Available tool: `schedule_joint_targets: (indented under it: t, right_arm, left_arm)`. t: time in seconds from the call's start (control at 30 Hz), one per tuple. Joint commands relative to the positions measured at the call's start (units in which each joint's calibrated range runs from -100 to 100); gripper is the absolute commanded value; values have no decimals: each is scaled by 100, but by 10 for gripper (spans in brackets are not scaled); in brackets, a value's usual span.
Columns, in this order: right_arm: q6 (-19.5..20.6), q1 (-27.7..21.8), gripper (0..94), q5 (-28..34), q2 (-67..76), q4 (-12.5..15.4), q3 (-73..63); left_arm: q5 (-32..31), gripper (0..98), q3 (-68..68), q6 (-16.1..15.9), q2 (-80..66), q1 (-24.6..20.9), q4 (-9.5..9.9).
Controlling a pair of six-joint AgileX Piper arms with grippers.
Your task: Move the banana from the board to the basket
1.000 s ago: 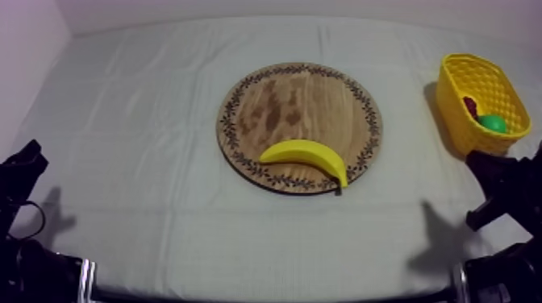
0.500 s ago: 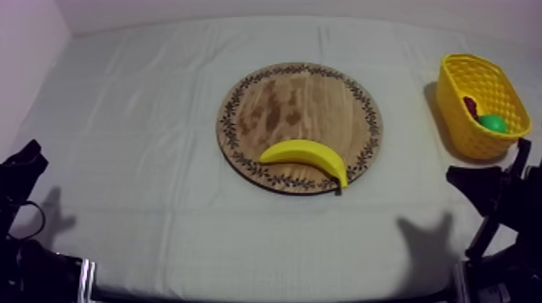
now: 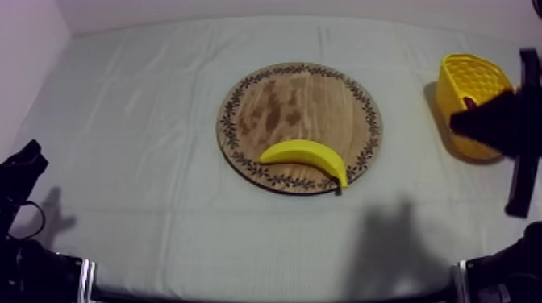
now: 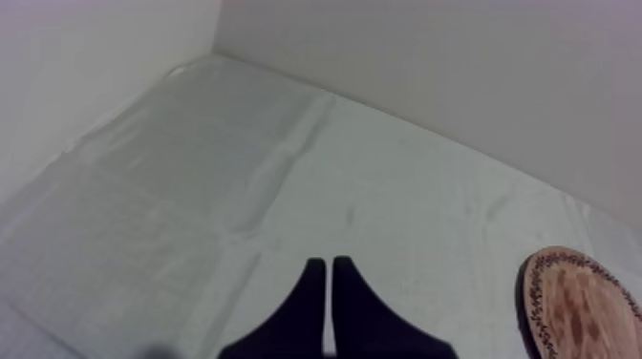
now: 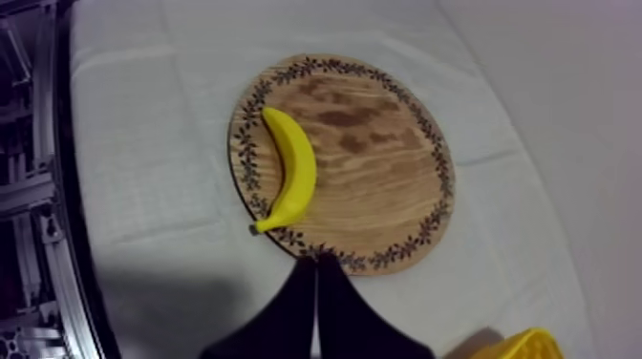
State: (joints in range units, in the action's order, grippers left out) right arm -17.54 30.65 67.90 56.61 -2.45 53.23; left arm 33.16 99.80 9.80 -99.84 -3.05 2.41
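The yellow banana lies on the near rim of the round wooden board, its stem toward the right. The yellow basket stands at the right edge of the table. My right arm hangs raised in front of the basket and covers part of it. From above, my right gripper is shut on nothing, its tips in front of the basket, well right of the board. A corner of the basket shows beside it. My left gripper is shut on nothing, low over bare cloth, left of the board.
My left arm rests at the lower left of the table. A metal frame runs along the table's near edge. Bare cloth lies between board and basket. Walls close off the far and left sides.
My right arm has risen from the lower right and now hangs in front of the basket. Its shadow on the cloth has grown and shifted left. The banana and left arm have not moved.
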Motion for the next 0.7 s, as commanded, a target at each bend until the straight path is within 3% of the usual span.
schedule_joint_targets:
  t: [0.0,0.3,0.67]
  right_arm:
    - [-88,38,7,961,-1033,-33,-2120]
    - [-299,391,6,2289,-2932,-272,-4262]
    - [-308,482,6,2643,-4715,-255,-4917]
  left_arm:
    - [-1,1,-2,0,2,-2,1]
    - [-1,1,-2,0,2,-2,1]
    - [-1,1,-2,0,2,-2,1]
